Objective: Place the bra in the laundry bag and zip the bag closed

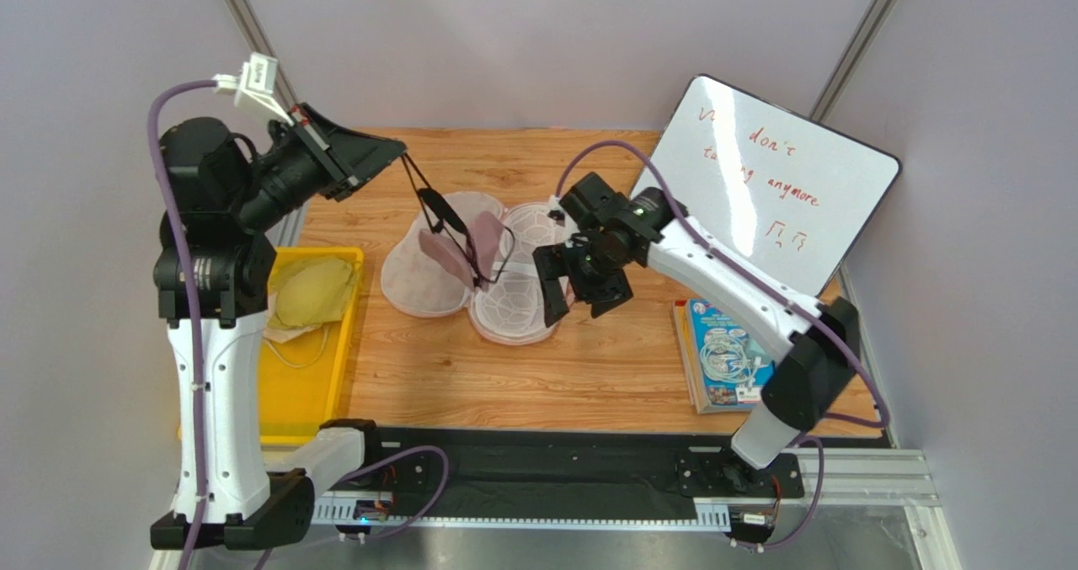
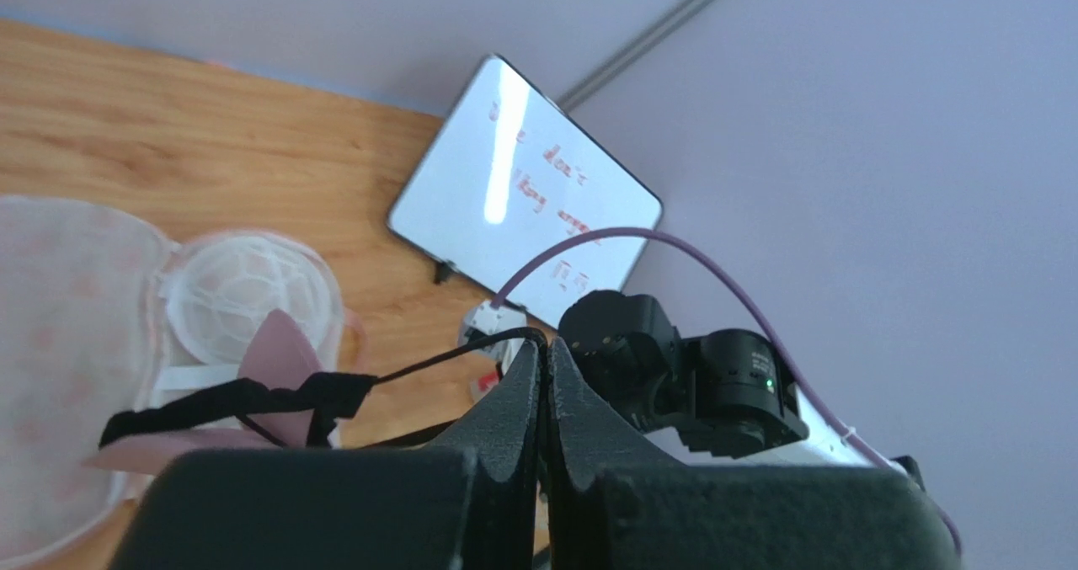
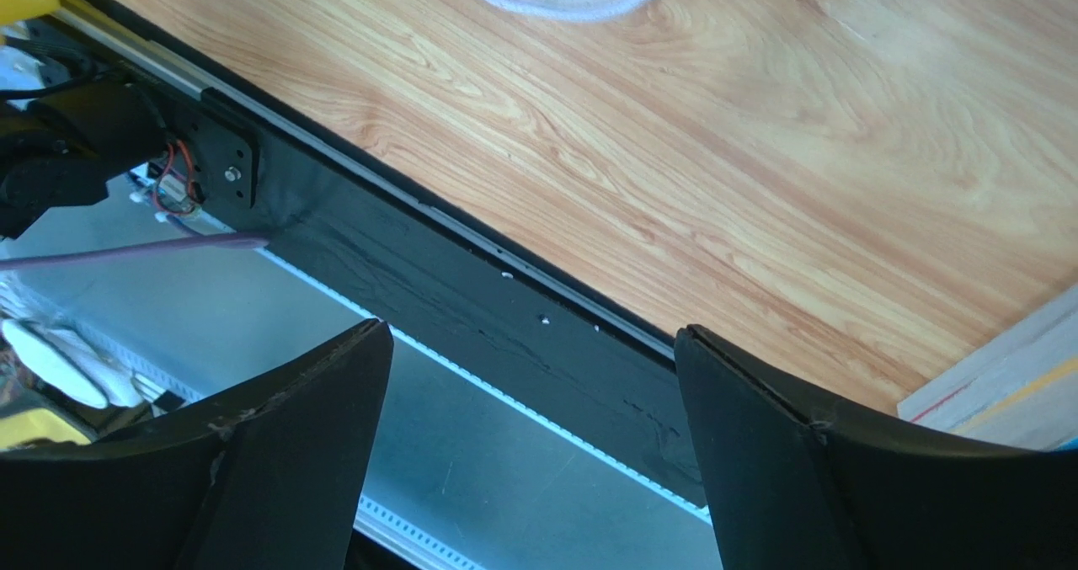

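My left arm stands tall from its base, elbow high, forearm reaching right over the back-left of the light wooden table [image 1: 582, 381]. The left gripper [image 1: 395, 156] is raised well above the surface, and in its wrist view its fingers [image 2: 513, 406] are pressed together on a thin black strap. From that strap hangs the dusty-pink padded bra [image 1: 449, 248], with its black band trailing below the cup [image 2: 281, 355].

The bra dangles over the middle of the beige leaf-print laundry bag with white mesh lining [image 1: 418, 286], which lies unzipped and spread open in two rounded halves. I can't tell whether the cup touches the mesh [image 2: 241, 280].

My right arm rises to an elbow at the right edge, then its forearm comes back left. The right gripper [image 1: 580, 295] hovers over the right half of the bag, tilted toward the near edge. Its jaws stand wide with nothing between them; past them the wrist view [image 3: 529, 336] shows bare wood and the black mounting rail.

A white rectangular whiteboard [image 1: 772, 185] leans at the back right. In red marker I can read "don't" and "anymore"; glare hides the rest. A colourful book [image 1: 724, 353] lies in front of it, its cover text too small to read. A yellow plastic bin [image 1: 297, 381] at the left holds a pale yellow garment [image 1: 314, 290].
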Controlling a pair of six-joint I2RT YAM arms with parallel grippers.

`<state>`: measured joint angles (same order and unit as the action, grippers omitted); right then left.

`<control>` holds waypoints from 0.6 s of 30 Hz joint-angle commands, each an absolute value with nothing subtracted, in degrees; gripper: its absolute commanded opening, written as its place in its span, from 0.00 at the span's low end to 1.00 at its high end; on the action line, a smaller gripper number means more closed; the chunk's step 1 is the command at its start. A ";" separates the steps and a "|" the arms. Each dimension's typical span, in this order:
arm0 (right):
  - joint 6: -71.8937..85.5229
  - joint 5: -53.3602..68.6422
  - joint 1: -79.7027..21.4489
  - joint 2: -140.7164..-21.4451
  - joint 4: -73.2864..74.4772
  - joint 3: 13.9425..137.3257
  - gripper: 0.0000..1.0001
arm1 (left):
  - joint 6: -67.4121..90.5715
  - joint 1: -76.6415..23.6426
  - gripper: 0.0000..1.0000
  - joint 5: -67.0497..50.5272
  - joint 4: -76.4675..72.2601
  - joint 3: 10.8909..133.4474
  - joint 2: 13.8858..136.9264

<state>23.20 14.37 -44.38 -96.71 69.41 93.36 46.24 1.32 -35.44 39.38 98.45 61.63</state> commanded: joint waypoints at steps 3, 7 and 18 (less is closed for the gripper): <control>26.54 18.97 -42.54 -79.91 59.78 80.53 0.89 | 52.21 -7.88 0.00 -44.12 31.38 91.85 62.75; 28.30 21.18 -42.36 -75.24 54.25 74.10 0.89 | 51.86 -12.56 0.00 -45.43 31.29 88.78 63.19; 27.87 31.91 -45.17 -74.97 38.50 64.17 0.88 | 50.80 -25.84 0.00 -45.53 32.69 79.73 65.04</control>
<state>29.19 27.51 -43.72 -74.70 47.94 65.80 50.09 -24.21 -44.34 32.97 82.74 65.71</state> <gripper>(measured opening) 0.884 0.006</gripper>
